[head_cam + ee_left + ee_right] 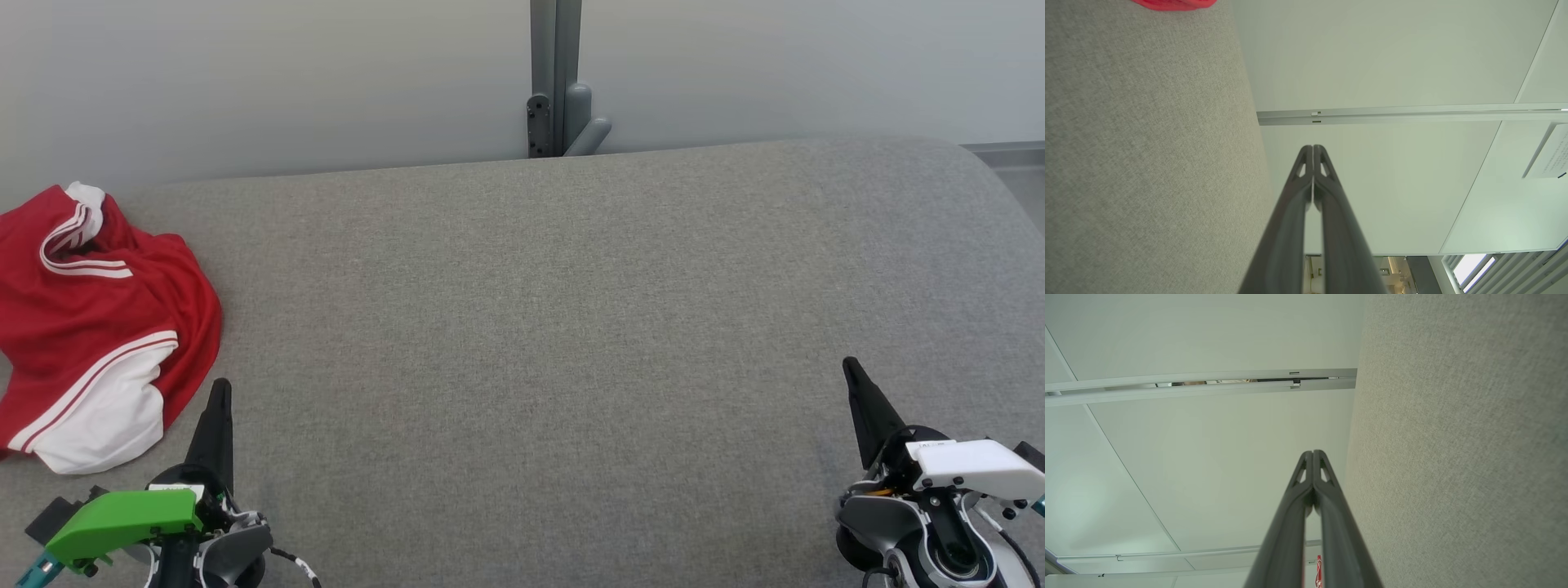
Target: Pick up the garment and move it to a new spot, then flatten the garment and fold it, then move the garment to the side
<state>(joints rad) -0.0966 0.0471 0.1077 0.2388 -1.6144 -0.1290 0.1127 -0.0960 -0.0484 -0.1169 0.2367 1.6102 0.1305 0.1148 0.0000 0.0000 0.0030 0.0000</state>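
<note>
At the far left edge of the grey cushion (539,327) we see the red-and-white garment (98,318) lying crumpled. Just right of it, by the cushion's near edge, our left gripper (220,390) hovers, fingers pressed together and holding nothing. Near the cushion's near right corner, our right gripper (851,369) has its fingers pressed together too, empty.

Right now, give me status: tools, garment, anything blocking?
Left tool shut, empty, beside the garment. Right tool shut, empty, far right. Garment crumpled on the grey surface, left edge, untouched. Nothing between left tool and garment.
</note>
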